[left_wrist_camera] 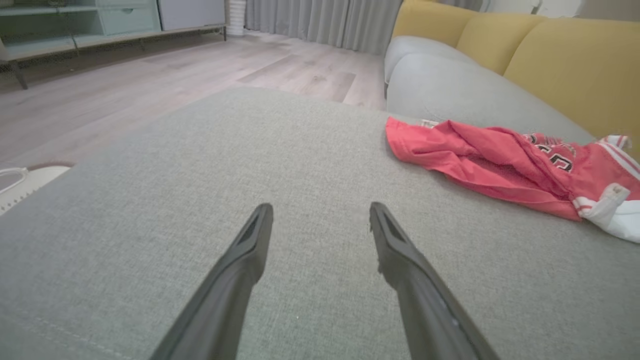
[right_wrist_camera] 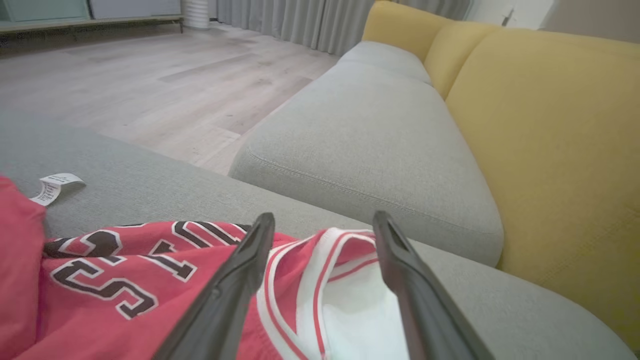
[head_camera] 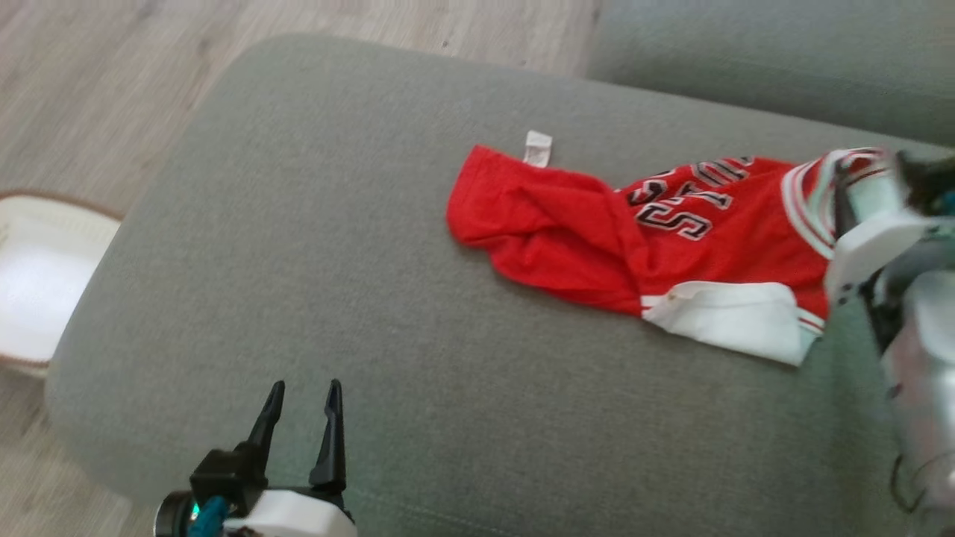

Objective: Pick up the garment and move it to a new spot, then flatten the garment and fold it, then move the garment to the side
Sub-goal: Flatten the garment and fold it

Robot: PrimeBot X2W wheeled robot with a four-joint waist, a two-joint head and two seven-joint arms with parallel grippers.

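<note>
The garment point(head_camera: 597, 224), a red jersey with white sleeves and black white-outlined letters, lies crumpled on the grey cushion point(head_camera: 336, 246) at the right. It also shows as the garment point(left_wrist_camera: 500, 160) at right in the left wrist view. My right gripper point(right_wrist_camera: 324, 222) stands open over the striped collar of the garment point(right_wrist_camera: 115, 295), holding nothing; in the head view its pale wrist point(head_camera: 873, 246) sits at the garment's right end. My left gripper point(head_camera: 302, 395) is open near the cushion's front edge, far to the left of the garment. The same left gripper point(left_wrist_camera: 320, 212) hovers over bare cushion.
A white care label point(head_camera: 537, 148) sticks out at the garment's far edge. A white basket point(head_camera: 37, 283) stands on the wood floor point(head_camera: 112, 74) at left. A second grey cushion point(right_wrist_camera: 370, 150) and the yellow backrest point(right_wrist_camera: 550, 150) lie beyond the garment.
</note>
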